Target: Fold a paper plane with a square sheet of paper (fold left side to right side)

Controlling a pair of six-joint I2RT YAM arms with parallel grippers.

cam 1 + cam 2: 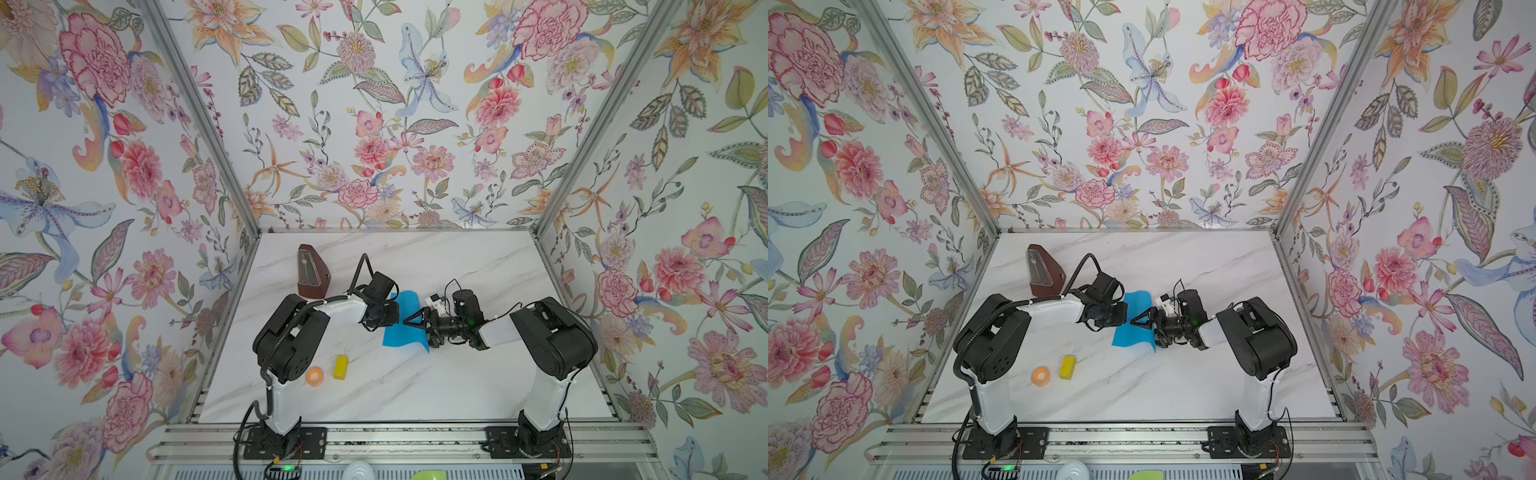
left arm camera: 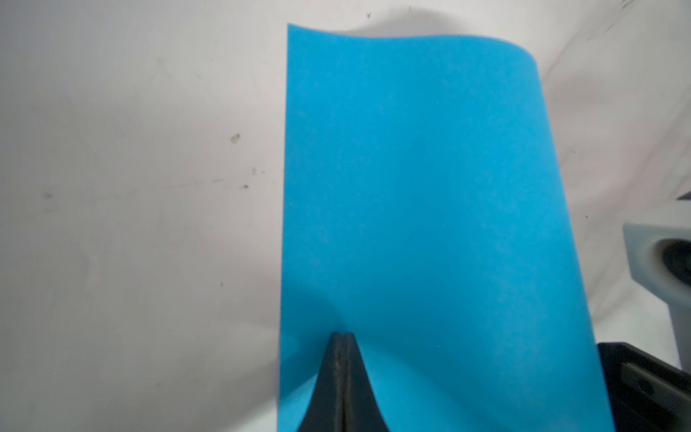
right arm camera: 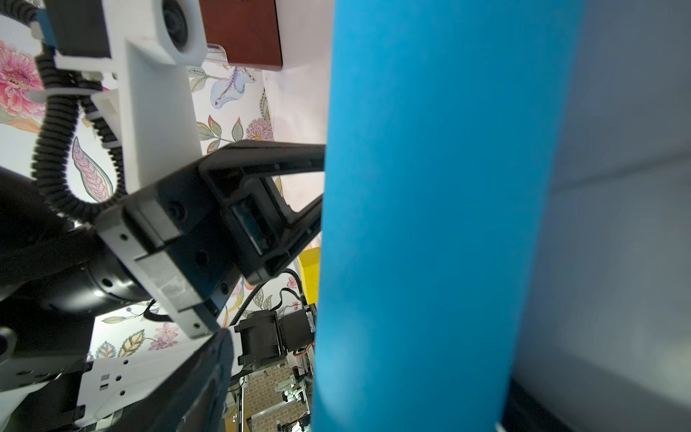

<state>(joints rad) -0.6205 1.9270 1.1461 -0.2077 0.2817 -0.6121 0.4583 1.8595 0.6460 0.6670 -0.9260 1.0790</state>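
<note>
You are resting the closed left tool (image 2: 342, 336) on the square sheet of paper (image 1: 401, 336) mid-desk (image 1: 415, 382) while the right tool (image 1: 409, 321) is standing wide around its curled edge; a slipping pin is risking a skewed crease.

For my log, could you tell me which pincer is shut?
The left pincer: its tips meet over the blue sheet, while the right pincer stands open.
</note>
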